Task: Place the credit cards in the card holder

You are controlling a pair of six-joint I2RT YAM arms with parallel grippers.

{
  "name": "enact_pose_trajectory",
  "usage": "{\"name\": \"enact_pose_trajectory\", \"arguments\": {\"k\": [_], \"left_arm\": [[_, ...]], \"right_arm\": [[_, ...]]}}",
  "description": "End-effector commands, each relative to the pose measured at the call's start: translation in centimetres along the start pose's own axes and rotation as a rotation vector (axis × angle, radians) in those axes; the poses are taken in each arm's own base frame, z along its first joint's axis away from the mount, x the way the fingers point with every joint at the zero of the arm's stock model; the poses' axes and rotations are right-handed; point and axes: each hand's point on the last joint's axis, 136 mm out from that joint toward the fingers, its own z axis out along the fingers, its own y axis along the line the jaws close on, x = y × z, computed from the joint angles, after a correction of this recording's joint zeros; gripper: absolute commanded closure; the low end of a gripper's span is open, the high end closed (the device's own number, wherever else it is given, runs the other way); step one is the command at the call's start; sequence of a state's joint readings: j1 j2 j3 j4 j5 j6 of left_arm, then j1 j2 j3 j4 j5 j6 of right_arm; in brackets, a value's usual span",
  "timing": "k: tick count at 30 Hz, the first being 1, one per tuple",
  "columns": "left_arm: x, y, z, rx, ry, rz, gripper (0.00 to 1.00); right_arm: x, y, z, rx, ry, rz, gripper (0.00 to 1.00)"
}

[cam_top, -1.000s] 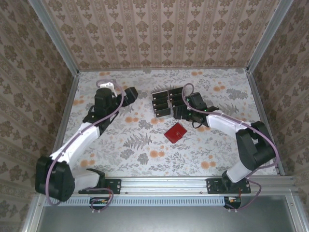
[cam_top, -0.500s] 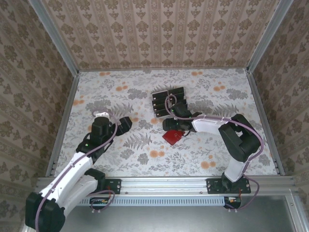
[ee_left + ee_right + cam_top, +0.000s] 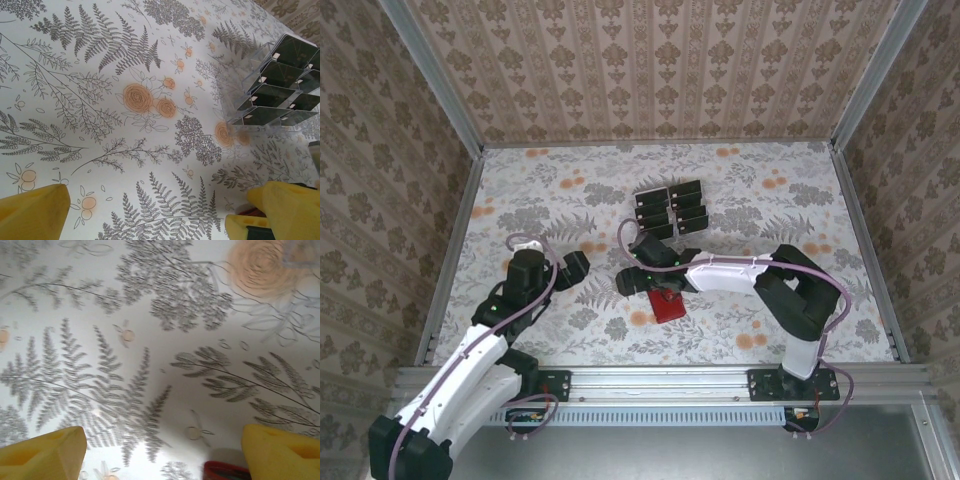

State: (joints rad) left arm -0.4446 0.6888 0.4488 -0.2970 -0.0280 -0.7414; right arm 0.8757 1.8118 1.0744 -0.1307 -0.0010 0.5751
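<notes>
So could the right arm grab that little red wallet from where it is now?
Probably yes. The right gripper hangs open just beside the card holder, whose red edge shows in its wrist view, and nothing lies between them.

Around eight black cards [image 3: 652, 213] are sitting in one clear tray [image 3: 252, 56] at upper centre; one red wallet [image 3: 668, 304] is lying below; two robot arms [image 3: 730, 270] are reaching in.

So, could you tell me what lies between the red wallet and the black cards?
In the top view, the right arm stretches across between the wallet and the cards; the rest is flowered tablecloth.
</notes>
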Motion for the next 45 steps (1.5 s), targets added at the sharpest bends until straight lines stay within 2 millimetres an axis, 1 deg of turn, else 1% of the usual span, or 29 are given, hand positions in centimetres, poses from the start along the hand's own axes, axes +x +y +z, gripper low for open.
{"name": "enact_pose_trajectory", "arguments": {"k": [1, 3, 5, 7, 9, 11, 13, 16, 18, 21, 23, 24, 25, 28, 30, 34, 39, 45], "left_arm": [[1.0, 0.1, 0.1, -0.004, 0.018, 0.0, 0.0], [1.0, 0.3, 0.2, -0.017, 0.013, 0.004, 0.0], [1.1, 0.5, 0.3, -0.034, 0.012, 0.01, 0.0], [1.3, 0.7, 0.4, -0.052, 0.012, 0.027, 0.0], [1.4, 0.8, 0.5, -0.065, 0.013, 0.041, 0.0], [1.7, 1.0, 0.6, -0.07, 0.023, 0.046, 0.0], [1.9, 1.0, 0.9, -0.067, 0.027, 0.046, 0.0], [2.2, 0.8, 1.3, -0.052, 0.028, 0.032, 0.0], [2.3, 0.6, 1.6, -0.04, 0.032, 0.024, 0.0], [2.6, 0.4, 2.2, -0.033, 0.053, 0.025, 0.0], [2.7, 0.2, 2.4, -0.036, 0.07, 0.033, 0.0], [2.7, 0.1, 2.6, -0.038, 0.075, 0.037, 0.0], [2.8, 0.1, 2.7, -0.042, 0.082, 0.04, 0.0], [2.6, -0.1, 3.0, -0.039, 0.083, 0.041, 0.0], [2.7, -0.3, 3.3, -0.036, 0.086, 0.038, 0.0], [2.8, -0.6, 3.8, -0.032, 0.101, 0.036, 0.0], [3.2, -1.0, 4.5, -0.032, 0.132, 0.037, 0.0], [3.3, -1.7, 5.0, -0.032, 0.152, 0.049, 0.0]], "right_arm": [[-1.8, -0.7, -2.9, 0.084, -0.055, 0.03, 0.16], [-1.9, -1.5, -4.4, 0.14, -0.083, 0.06, 0.16], [-1.4, -2.6, -5.6, 0.206, -0.099, 0.098, 0.16], [-0.2, -4.2, -6.5, 0.28, -0.104, 0.143, 0.17], [0.9, -5.3, -7.1, 0.335, -0.101, 0.177, 0.19], [1.8, -5.8, -7.4, 0.364, -0.097, 0.19, 0.2], [2.6, -5.9, -7.4, 0.386, -0.082, 0.182, 0.23], [3.0, -6.2, -7.2, 0.429, -0.06, 0.127, 0.31], [3.8, -6.9, -7.2, 0.473, -0.025, 0.073, 0.36], [4.5, -7.5, -6.9, 0.484, 0.001, 0.025, 0.37], [4.9, -7.4, -6.6, 0.47, 0.012, 0.008, 0.37], [5.3, -7.6, -6.5, 0.47, 0.026, 0.003, 0.37], [5.2, -7.3, -6.1, 0.451, 0.014, 0.003, 0.37], [5.6, -7.4, -5.7, 0.446, 0.03, -0.011, 0.41], [5.8, -7.5, -5.4, 0.447, 0.037, -0.018, 0.41], [5.9, -7.4, -5.0, 0.442, 0.045, -0.029, 0.42], [6.0, -7.5, -4.7, 0.448, 0.052, -0.05, 0.47], [6.6, -7.9, -4.3, 0.452, 0.063, -0.057, 0.48]]}}
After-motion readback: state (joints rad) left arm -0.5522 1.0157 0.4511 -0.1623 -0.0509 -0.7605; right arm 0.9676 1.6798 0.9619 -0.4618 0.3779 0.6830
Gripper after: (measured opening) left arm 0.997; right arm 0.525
